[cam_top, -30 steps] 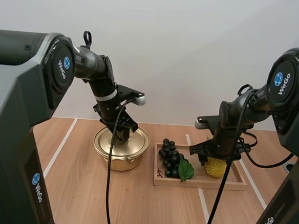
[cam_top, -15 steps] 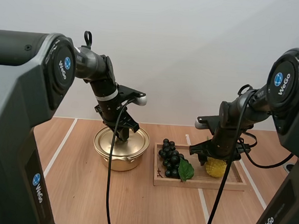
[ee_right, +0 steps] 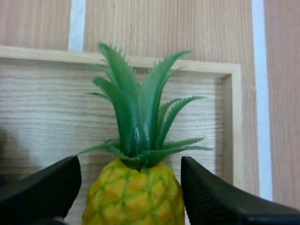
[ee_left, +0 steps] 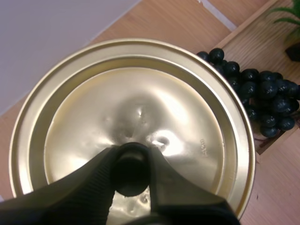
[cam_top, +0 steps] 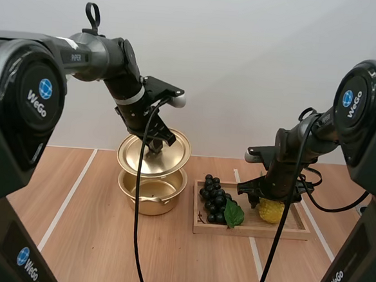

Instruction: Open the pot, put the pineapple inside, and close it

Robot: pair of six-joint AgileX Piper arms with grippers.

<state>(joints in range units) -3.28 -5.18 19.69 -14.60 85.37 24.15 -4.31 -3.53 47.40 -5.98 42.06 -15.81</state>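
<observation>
gold lid [cam_top: 155, 153], yellow pineapple [ee_right: 136, 197], black grapes [cam_top: 215, 200]

Lid [cam_top: 135, 154] above pot [cam_top: 151, 201]; tray [cam_top: 252, 231] to its right holds grapes [cam_top: 215, 198], pineapple [cam_top: 272, 212].

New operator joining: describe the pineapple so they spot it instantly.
Look at the wooden tray right of the gold pot. The pineapple sits there under the right gripper, yellow with a green crown, unlike the black grapes.
</observation>
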